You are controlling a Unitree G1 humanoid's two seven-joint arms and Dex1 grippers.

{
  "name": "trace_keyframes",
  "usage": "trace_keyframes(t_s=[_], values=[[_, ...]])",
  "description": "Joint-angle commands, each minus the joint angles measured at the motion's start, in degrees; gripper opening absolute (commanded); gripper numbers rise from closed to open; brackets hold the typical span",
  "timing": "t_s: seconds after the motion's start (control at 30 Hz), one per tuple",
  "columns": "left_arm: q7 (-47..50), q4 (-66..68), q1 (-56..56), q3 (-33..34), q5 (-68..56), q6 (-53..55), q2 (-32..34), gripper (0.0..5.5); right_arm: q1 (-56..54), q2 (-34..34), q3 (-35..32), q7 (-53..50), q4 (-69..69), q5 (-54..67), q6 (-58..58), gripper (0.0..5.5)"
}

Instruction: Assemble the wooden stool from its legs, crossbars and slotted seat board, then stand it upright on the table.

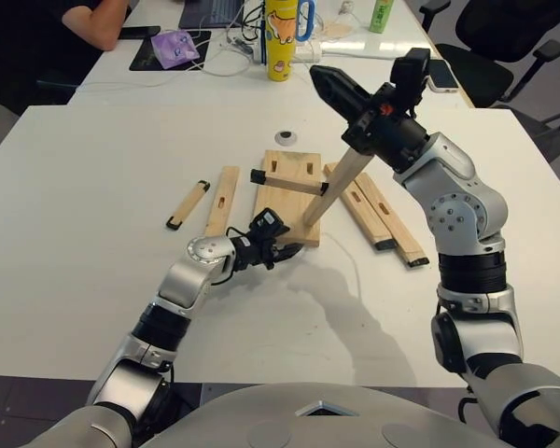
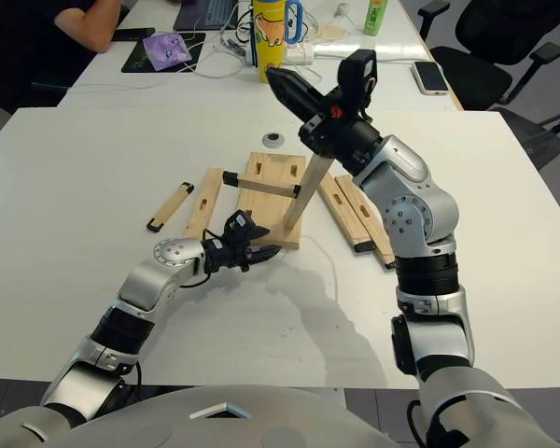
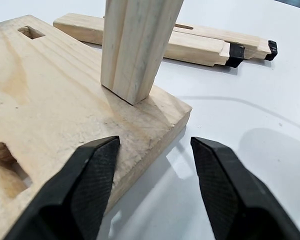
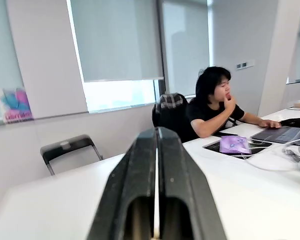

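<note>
1. Left eye view: the step in hand, as I judge it, is fitting a leg [image 1: 334, 191] to the seat board [image 1: 278, 210]. The board lies flat on the worktop [image 1: 93, 168]. The leg stands tilted with its foot near the board's near right corner, and a crossbar [image 1: 289, 183] juts from its side. The right arm is raised with the elbow bent, and the right claw [image 1: 322, 77] points up and away. The leg's top is hidden behind the wrist, so I cannot tell how it is held.
2. Right eye view: the left arm lies low along the worktop, with the left claw [image 2: 261, 252] at the board's near corner. Loose legs [image 2: 355, 215] lie just beside the board.
3. Left wrist view: the left claw is wide apart and empty, one of its fingers [image 3: 90, 175] over the board's corner and the other over bare worktop. The next move probably calls for steadying the board and righting the leg over its slot.
4. Right wrist view: the right claw is pressed fully together, with nothing between its fingers.
</note>
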Motion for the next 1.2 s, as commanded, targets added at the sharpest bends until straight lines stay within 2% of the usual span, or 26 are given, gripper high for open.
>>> trace_keyframes(t_s=[0.03, 0.17, 0.3, 0.5, 1.1, 1.2], values=[[1.5, 1.9, 3.8, -1.2, 1.2, 3.6, 0.1, 2.65, -4.8, -2.6, -11.6, -6.8, 7.1, 0.5, -2.0, 0.03], [4.6, -3.5, 5.2, 0.6, 0.1, 2.0, -2.2, 2.65, 4.6, -6.2, -10.3, -11.4, 7.9, -11.1, -3.4, 0.03], [7.7, -11.3, 5.9, 2.7, 0.5, -3.2, -3.2, 2.65, 21.4, -8.0, -2.1, -14.4, -0.8, -20.7, 2.1, 0.03], [10.1, -17.0, 6.9, 4.2, -0.9, -4.7, -5.2, 2.65, 32.9, -7.7, -0.2, -14.8, -11.7, -23.8, 5.8, 0.9], [13.1, -20.1, 9.4, 4.7, -2.8, -2.6, -7.0, 2.65, 28.3, -12.0, 2.2, -6.9, -5.7, -27.0, 15.7, 3.41], [13.5, -20.4, 9.4, 4.7, -2.9, -2.3, -7.2, 2.65, 27.3, -11.8, 2.0, -7.0, -5.2, -27.3, 18.2, 3.49]])
